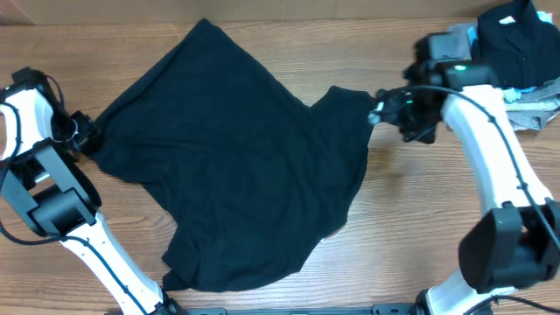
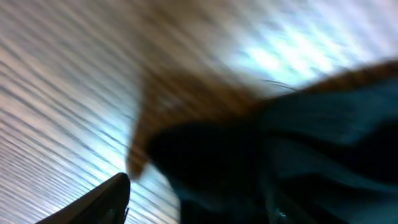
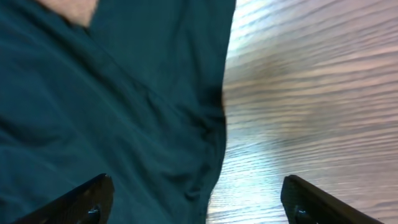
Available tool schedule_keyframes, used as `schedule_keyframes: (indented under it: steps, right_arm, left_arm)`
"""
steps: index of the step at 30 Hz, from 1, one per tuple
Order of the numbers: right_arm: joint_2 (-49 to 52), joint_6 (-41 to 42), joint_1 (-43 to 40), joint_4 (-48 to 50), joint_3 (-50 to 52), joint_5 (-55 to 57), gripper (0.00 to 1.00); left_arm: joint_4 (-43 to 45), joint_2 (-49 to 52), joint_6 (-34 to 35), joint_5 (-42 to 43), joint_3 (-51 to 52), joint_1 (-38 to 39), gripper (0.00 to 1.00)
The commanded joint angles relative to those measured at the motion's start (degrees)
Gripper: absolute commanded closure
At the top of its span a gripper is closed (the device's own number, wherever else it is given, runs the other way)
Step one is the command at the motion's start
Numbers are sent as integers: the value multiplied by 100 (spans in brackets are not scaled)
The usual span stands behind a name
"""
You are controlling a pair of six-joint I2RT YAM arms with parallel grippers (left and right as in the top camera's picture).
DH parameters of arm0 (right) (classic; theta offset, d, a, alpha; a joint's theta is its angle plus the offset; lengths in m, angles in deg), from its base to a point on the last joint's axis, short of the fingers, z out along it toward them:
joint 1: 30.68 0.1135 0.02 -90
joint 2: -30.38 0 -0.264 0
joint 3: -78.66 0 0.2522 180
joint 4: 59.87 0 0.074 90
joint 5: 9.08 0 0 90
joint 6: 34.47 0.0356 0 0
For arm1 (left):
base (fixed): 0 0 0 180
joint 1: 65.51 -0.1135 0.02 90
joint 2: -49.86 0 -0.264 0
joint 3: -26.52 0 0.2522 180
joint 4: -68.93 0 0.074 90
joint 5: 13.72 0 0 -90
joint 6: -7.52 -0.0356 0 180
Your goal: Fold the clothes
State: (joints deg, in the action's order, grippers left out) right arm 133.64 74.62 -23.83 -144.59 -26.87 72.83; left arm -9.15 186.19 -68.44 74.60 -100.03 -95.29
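Observation:
A black T-shirt [image 1: 227, 166] lies spread and creased on the wooden table [image 1: 420, 210]. My left gripper [image 1: 85, 136] is at the shirt's left corner. In the blurred left wrist view one finger [image 2: 106, 196] shows clear of the cloth [image 2: 280, 162], and the other is lost in the dark fabric. My right gripper [image 1: 378, 109] is at the shirt's right sleeve. In the right wrist view its jaws [image 3: 196, 202] are wide open over the sleeve edge [image 3: 214, 137], one finger above the cloth and one above bare wood.
A pile of other clothes sits at the back right corner: a folded black garment [image 1: 516, 39] on top of grey and blue pieces [image 1: 534, 94]. The right arm reaches across in front of it.

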Motion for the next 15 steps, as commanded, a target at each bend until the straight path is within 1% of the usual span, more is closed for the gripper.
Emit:
schedule_keyframes:
  steps: [1, 3, 4, 5, 8, 12, 14, 15]
  right_arm:
    - [236, 590, 345, -22, -85, 697, 9]
    - [334, 800, 404, 90, 83, 697, 9]
    - [361, 796, 415, 216, 195, 678, 10]
    - [376, 793, 431, 369, 313, 678, 11]
    - [426, 695, 468, 909, 754, 682, 15]
    - [457, 688, 470, 1532, 1366, 673, 18]
    - [457, 675, 472, 1825, 1604, 671, 23]
    - [457, 616, 472, 1998, 1722, 658, 27]
  left_arm:
    - [63, -1010, 44, 111, 0, 271, 24]
    - [177, -1714, 39, 109, 0, 282, 7]
    - [199, -1967, 35, 105, 0, 282, 5]
    - [210, -2170, 35, 107, 0, 280, 0]
    - [247, -2796, 22, 103, 0, 282, 0]
    - [243, -3482, 13, 116, 0, 282, 0]
    - [247, -3709, 13, 162, 0, 282, 0]
    - [245, -3812, 13, 179, 0, 286, 0]
